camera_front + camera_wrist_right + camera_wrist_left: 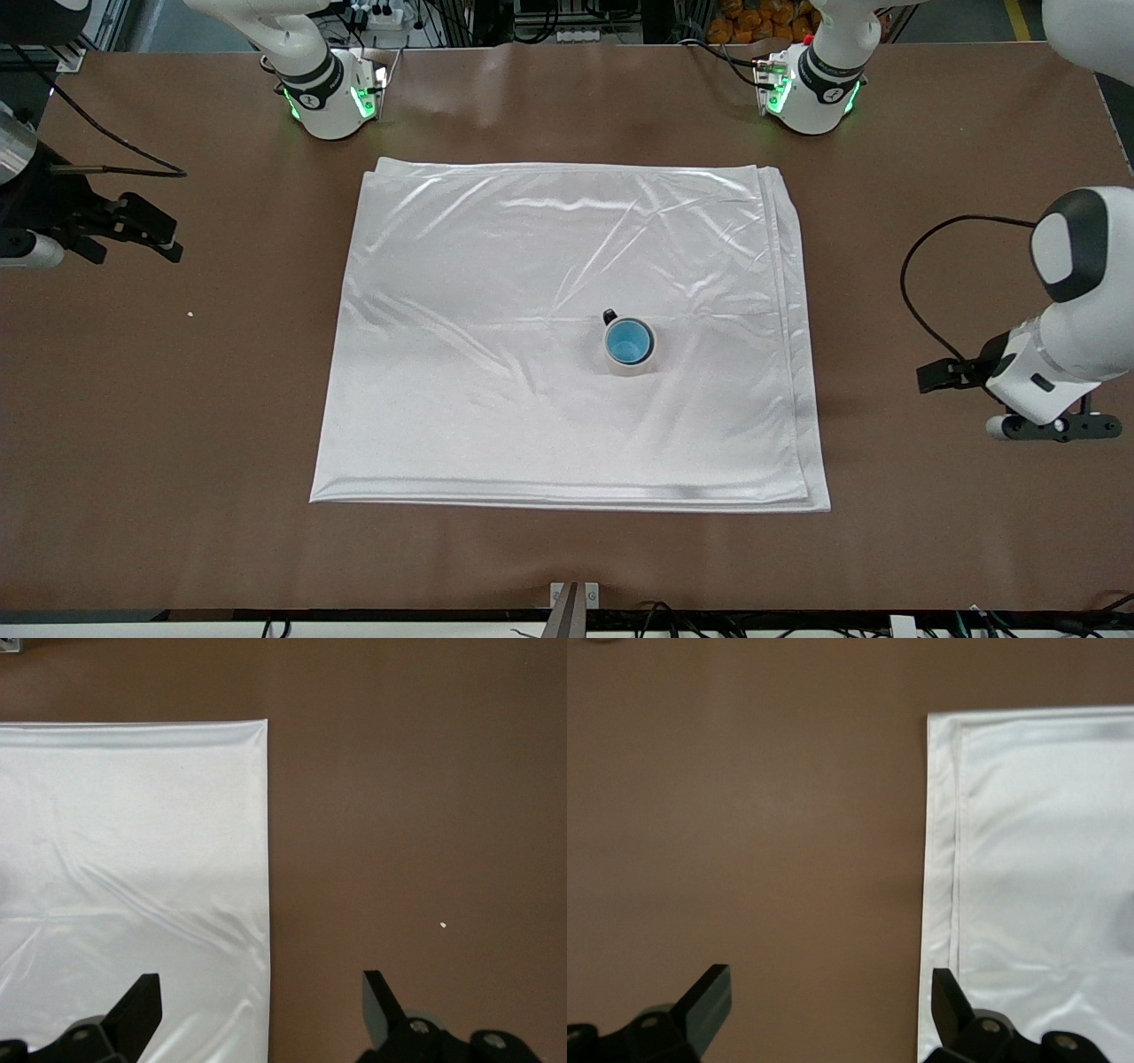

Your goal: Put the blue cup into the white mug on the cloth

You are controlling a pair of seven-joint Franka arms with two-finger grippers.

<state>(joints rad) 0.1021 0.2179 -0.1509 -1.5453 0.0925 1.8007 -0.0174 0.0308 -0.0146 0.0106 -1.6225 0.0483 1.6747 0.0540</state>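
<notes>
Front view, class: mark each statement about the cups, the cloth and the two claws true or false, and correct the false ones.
1. The blue cup sits inside the white mug. True.
2. The mug stands on the bare table. False: it stands on the cloth.
3. The left claw is open and holds nothing. True.
4. The right claw grips the mug. False: it is open and empty, over the cloth's edge at the right arm's end of the table.
5. The mug lies tipped on its side. False: it stands upright.
</notes>
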